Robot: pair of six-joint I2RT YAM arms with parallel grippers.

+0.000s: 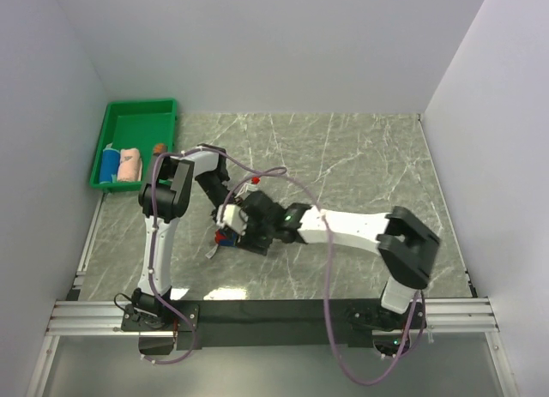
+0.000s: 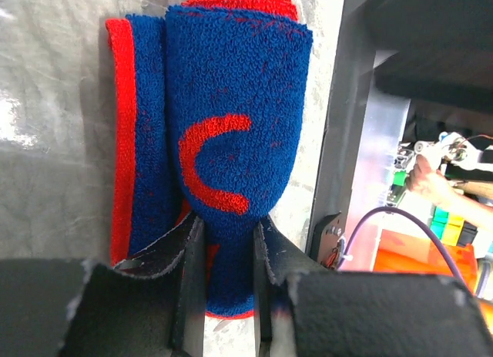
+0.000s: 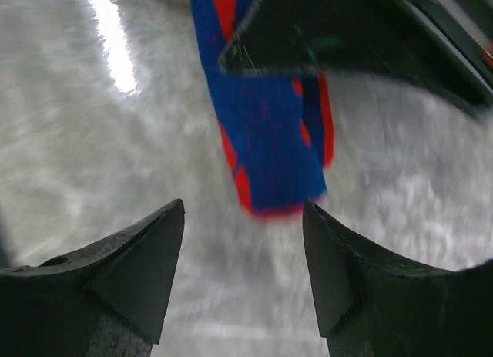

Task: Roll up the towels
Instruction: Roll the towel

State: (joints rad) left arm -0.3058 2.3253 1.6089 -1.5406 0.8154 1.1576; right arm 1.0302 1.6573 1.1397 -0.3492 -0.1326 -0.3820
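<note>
Grey marbled worktop carries a partly rolled red-and-blue terry cloth towel near its middle, with the left tool clamped on the roll's near end, its long axis pointing away, while the right tool hovers spread apart just short of it.

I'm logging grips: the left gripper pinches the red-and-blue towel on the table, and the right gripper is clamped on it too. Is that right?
Not quite. The left gripper does pinch the red-and-blue towel on the table, but the right gripper is open, its fingers spread and the towel lying beyond their tips. The right wrist view shows this.
</note>
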